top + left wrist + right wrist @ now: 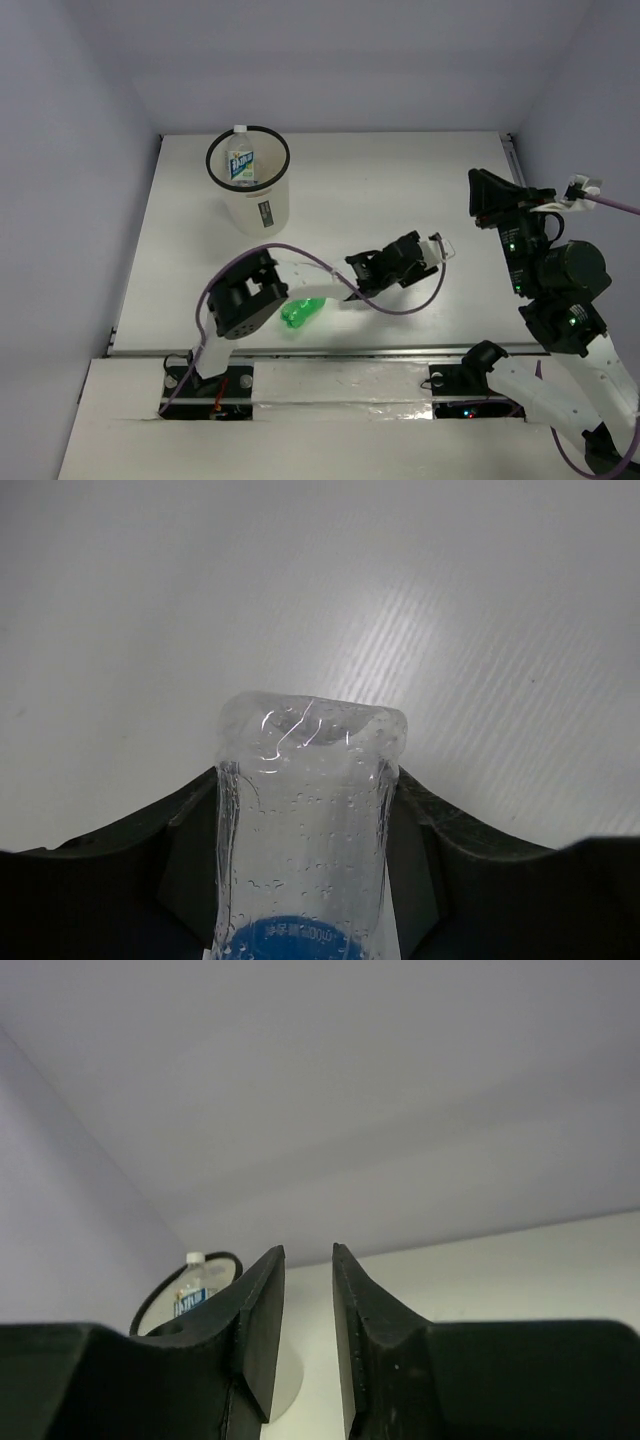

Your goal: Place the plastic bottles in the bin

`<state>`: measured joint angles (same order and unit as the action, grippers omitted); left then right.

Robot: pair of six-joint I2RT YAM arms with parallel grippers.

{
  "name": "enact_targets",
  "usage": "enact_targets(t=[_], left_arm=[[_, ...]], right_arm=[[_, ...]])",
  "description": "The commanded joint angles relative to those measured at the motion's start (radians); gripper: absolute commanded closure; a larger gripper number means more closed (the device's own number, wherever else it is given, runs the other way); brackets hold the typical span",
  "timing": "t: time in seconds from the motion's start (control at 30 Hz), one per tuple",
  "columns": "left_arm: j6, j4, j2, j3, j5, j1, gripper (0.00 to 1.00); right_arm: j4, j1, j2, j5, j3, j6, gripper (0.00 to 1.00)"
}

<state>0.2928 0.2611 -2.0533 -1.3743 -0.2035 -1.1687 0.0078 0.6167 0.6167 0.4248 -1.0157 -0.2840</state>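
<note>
My left gripper (420,255) is shut on a clear plastic bottle (440,247) with a blue label and holds it at mid table. In the left wrist view the bottle (305,800) stands between the dark jaws, its base pointing away. An all-green bottle (303,312) lies on the table beside the left arm's elbow. The white bin (262,205) with a black rim stands at the back left, with a labelled bottle (241,160) upright inside. My right gripper (482,195) is raised at the right, empty, its jaws a narrow gap apart (309,1252). The other bottles are in view.
The left arm's purple cable (300,262) loops over the table between the bin and the gripper. The right wrist view shows the bin (160,1305) far off by the back wall. Grey walls enclose the table on three sides.
</note>
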Motion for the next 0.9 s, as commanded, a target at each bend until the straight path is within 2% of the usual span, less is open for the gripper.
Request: enact_targets(t=[0.0,0.1,0.3,0.43,0.57,0.67,0.7,0.73,0.8,0.87], left_arm=[[-0.067,0.205,0.252,0.053,-0.039,0.038,0.75],[-0.177,0.26,0.392,0.129,-0.034,0.095,0.74],[-0.377,0.357,0.652,0.262,-0.047,0.22,0.74],[-0.458,0.403,0.804,0.319,-0.068,0.342,0.74],[-0.465,0.392,0.881,0.311,-0.112,0.4,0.74],[-0.471,0.371,0.91,0.281,-0.123,0.434,0.74],[-0.475,0.362,0.912,0.27,-0.122,0.46,0.74],[-0.48,0.354,0.912,0.249,-0.12,0.475,0.74],[-0.494,0.333,0.897,0.222,-0.108,0.527,0.74],[-0.507,0.293,0.869,0.17,-0.097,0.566,0.74]], right_arm=[[-0.069,0.005,0.006,-0.029,0.02,-0.006,0.69],[-0.153,0.005,-0.024,-0.067,-0.004,-0.006,0.69],[-0.27,0.005,-0.058,-0.254,-0.021,-0.029,0.67],[-0.253,0.005,-0.038,-0.479,0.061,-0.084,0.66],[-0.177,0.005,-0.002,-0.604,0.196,-0.159,0.65],[-0.114,0.037,0.064,-0.653,0.293,-0.224,0.51],[-0.094,0.058,0.078,-0.646,0.313,-0.262,0.31],[-0.051,0.108,0.093,-0.623,0.351,-0.28,0.18],[-0.02,0.156,0.167,-0.61,0.371,-0.328,0.0],[0.046,0.228,0.23,-0.592,0.391,-0.356,0.0]])
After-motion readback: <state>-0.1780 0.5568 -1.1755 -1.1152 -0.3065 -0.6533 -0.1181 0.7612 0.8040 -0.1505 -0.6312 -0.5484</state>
